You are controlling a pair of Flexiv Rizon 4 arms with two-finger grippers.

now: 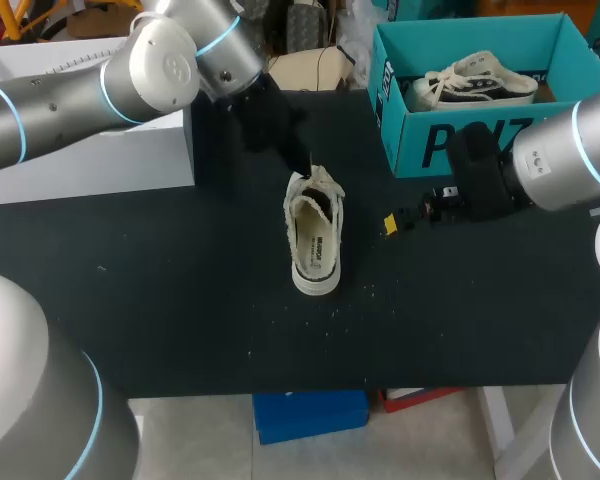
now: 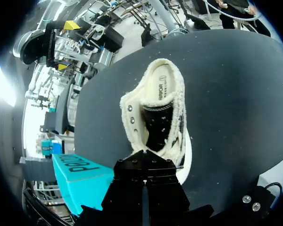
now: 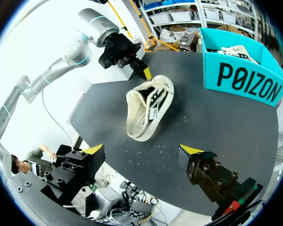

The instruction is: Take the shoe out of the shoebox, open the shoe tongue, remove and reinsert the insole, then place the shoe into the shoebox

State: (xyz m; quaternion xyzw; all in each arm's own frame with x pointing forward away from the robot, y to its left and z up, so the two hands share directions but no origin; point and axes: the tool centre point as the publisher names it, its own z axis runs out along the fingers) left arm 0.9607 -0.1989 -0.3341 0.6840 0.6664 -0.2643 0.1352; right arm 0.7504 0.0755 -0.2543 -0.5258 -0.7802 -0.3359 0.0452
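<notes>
Cream low-top canvas shoe (image 1: pixel 315 235) stands upright mid-desk on the black desk top (image 1: pixel 180 300), heel toward the near edge. Left gripper (image 1: pixel 305 165) sits at its toe end, fingers drawn together; whether lace or tongue is pinched, cannot tell. Right gripper (image 1: pixel 405 218) hovers beside the shoe, fingers wide apart, holding nothing. Teal cardboard shoebox (image 1: pixel 480 140) occupies the far right corner, second shoe (image 1: pixel 480 80) inside.
</notes>
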